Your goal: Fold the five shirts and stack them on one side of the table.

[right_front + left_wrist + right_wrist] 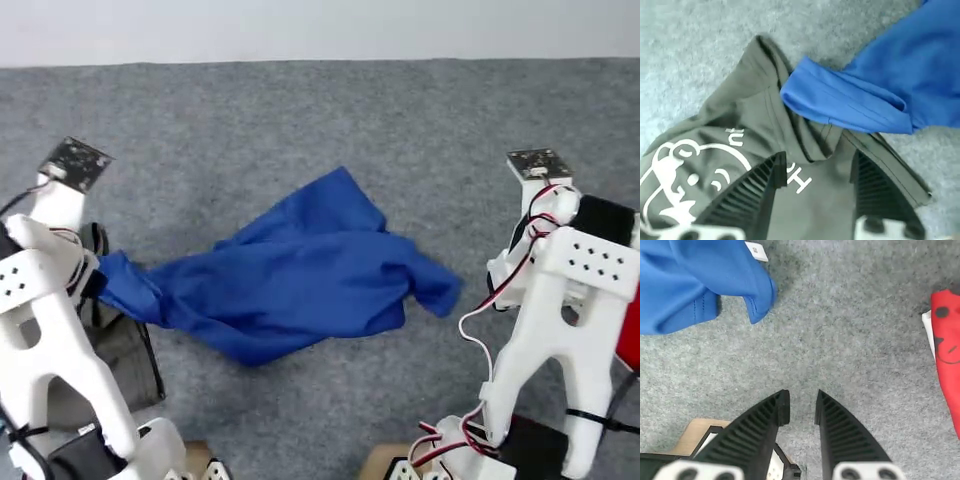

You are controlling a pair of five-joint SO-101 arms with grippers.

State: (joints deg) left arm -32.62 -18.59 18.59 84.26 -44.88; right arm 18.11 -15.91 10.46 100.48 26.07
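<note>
A grey, felt-like cover (300, 110) spreads over the table. A plain white wall (320, 30) runs along its far edge, evenly lit.

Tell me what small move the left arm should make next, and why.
Probably lower the left end effector onto the sleeve of the blue shirt and grip it. The shirt lies crumpled, not folded. That sleeve overlaps the grey shirt just ahead of the open jaws, so pulling it outward would likely start to spread the shirt flat.
</note>
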